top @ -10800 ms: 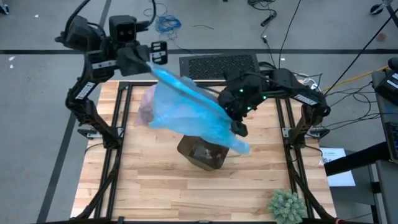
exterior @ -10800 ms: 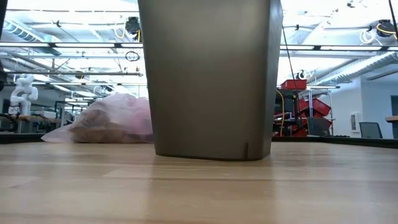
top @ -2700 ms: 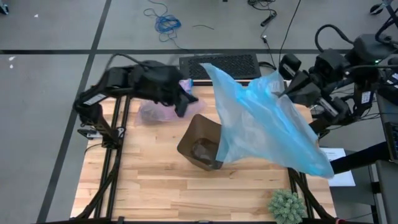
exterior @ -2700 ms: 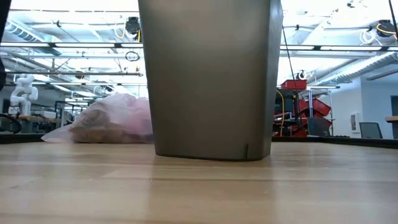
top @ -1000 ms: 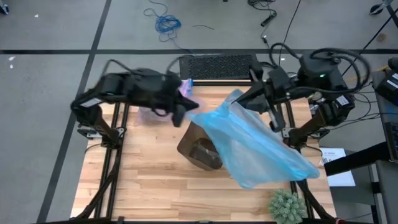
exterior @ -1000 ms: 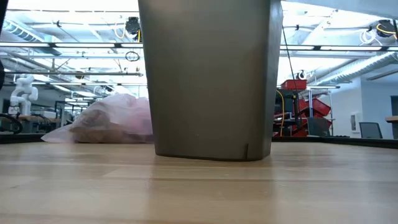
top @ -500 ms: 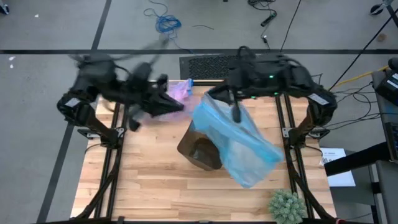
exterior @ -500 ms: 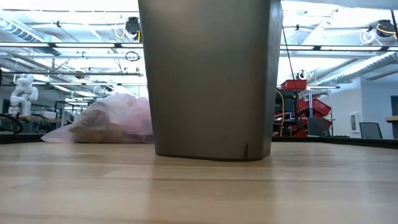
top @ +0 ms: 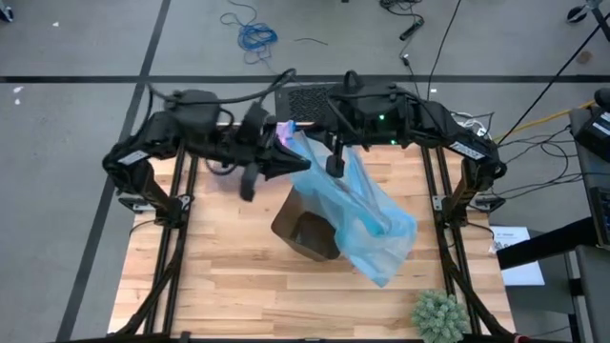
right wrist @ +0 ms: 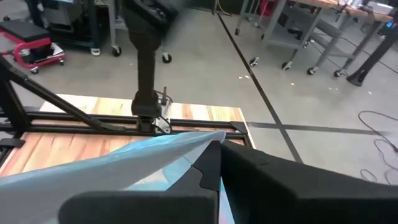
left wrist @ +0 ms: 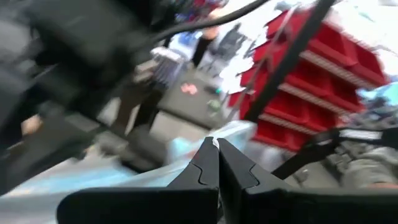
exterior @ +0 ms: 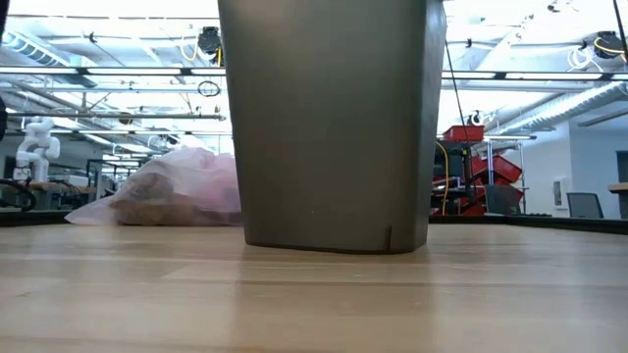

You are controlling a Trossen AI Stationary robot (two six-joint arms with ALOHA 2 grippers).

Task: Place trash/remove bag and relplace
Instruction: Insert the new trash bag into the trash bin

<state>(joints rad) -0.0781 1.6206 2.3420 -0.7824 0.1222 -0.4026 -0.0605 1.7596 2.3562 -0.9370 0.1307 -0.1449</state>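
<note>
Both grippers meet above the far edge of the table [top: 238, 276]. The right gripper [top: 335, 168] is clamped on the upper edge of a light blue plastic bag [top: 367, 214], which hangs down from it and spreads to the right of the brown bin [top: 303, 233]. The left gripper [top: 303, 164] is pinched closed, its tip at the blue bag's near edge. The lavender-pink bag [exterior: 172, 191] holding brown trash [exterior: 162, 209] lies on the table under the left arm, beside the bin.

The light blue plastic bag [top: 357, 214], earlier stretched wide toward the frame's right, now hangs spread out, down to the right of the bin [top: 307, 232]. The right gripper [top: 334, 164] has swung in from the right; the left gripper [top: 300, 163] has advanced to meet the bag's top.
</note>
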